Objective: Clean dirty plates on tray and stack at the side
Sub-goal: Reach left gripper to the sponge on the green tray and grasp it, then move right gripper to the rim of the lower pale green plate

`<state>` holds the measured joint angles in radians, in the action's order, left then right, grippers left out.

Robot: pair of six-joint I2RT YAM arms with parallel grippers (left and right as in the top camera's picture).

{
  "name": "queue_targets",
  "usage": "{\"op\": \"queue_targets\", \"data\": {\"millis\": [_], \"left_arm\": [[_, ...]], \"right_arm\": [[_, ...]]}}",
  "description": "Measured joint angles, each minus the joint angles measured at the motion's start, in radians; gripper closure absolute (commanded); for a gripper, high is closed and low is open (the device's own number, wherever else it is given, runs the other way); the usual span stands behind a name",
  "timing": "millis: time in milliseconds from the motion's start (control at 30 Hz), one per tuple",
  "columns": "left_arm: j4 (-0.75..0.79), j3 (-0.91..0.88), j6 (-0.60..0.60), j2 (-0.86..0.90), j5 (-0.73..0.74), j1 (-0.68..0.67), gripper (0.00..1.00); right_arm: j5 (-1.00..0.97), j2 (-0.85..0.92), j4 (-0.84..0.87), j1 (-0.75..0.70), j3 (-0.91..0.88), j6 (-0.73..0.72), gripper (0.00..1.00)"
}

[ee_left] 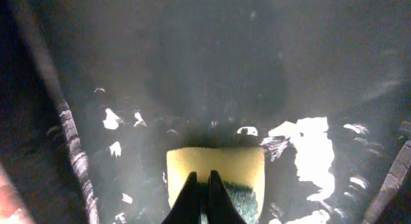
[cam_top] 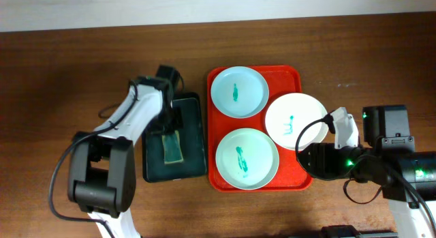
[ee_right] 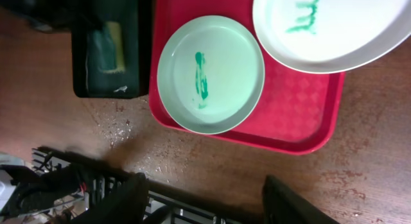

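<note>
The red tray [cam_top: 297, 80] holds three plates, each with a teal-green smear: a mint plate [cam_top: 237, 92] at the back, a mint plate [cam_top: 246, 158] at the front and a white plate [cam_top: 294, 121] lying over the tray's right rim. The right wrist view shows the tray [ee_right: 289, 121], the front mint plate [ee_right: 210, 74] and the white plate [ee_right: 327, 28]. My right gripper [ee_right: 209, 195] is open and empty over the wood beside the tray's front right corner; it also shows in the overhead view [cam_top: 310, 159]. My left gripper [ee_left: 201, 179] is shut, tips on the yellow-green sponge [ee_left: 215, 163].
The sponge [cam_top: 172, 145] lies in a smaller black tray [cam_top: 194, 139] left of the red tray; my left arm reaches over it, gripper [cam_top: 167, 125] above the sponge's far end. The black tray's wet floor [ee_left: 192, 70] fills the left wrist view. Brown wooden table all round.
</note>
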<state>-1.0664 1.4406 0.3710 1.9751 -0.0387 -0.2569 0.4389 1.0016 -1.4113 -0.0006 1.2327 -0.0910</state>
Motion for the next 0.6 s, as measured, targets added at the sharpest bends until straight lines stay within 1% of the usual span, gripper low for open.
{"op": "queue_targets", "data": {"millis": [33, 67, 133, 200, 300, 367, 400, 433, 467, 500, 533, 600], "left_arm": [[-0.037, 0.048, -0.001, 0.0, 0.002, 0.007, 0.44], [-0.087, 0.108, -0.005, 0.0, 0.005, 0.014, 0.44], [-0.163, 0.204, -0.008, -0.001, 0.008, 0.023, 0.47], [-0.214, 0.264, -0.009, -0.006, 0.01, 0.028, 0.49], [-0.25, 0.256, -0.009, -0.008, 0.013, 0.018, 0.52], [-0.212, 0.204, -0.009, -0.008, 0.012, -0.001, 0.55], [-0.175, 0.168, -0.01, -0.008, 0.013, -0.012, 0.6], [-0.153, 0.142, -0.009, -0.008, 0.015, -0.02, 0.62], [-0.105, 0.074, -0.008, -0.006, 0.017, -0.04, 0.64], [-0.067, 0.043, -0.009, -0.006, 0.017, -0.048, 0.66], [-0.013, -0.002, -0.009, -0.006, 0.017, -0.058, 0.69], [0.062, -0.086, -0.011, -0.004, 0.013, -0.071, 0.79]], "right_arm": [[-0.006, 0.002, -0.006, 0.0, 0.0, -0.016, 0.46], [-0.015, 0.004, -0.02, 0.0, 0.0, -0.036, 0.47], [-0.034, 0.012, -0.029, 0.0, 0.0, -0.057, 0.48], [-0.05, 0.026, -0.03, 0.0, -0.002, -0.075, 0.49], [-0.061, 0.047, -0.039, 0.0, -0.045, -0.093, 0.49], [-0.064, 0.056, -0.024, 0.0, -0.095, -0.097, 0.49], [-0.066, 0.059, -0.005, 0.0, -0.133, -0.098, 0.49], [-0.066, 0.064, 0.01, 0.0, -0.169, -0.097, 0.49], [-0.065, 0.065, 0.025, 0.0, -0.201, -0.097, 0.49], [-0.065, 0.068, 0.037, 0.0, -0.222, -0.097, 0.49], [-0.065, 0.067, 0.055, 0.0, -0.244, -0.097, 0.48], [-0.064, 0.069, 0.09, 0.0, -0.298, -0.092, 0.48]]}}
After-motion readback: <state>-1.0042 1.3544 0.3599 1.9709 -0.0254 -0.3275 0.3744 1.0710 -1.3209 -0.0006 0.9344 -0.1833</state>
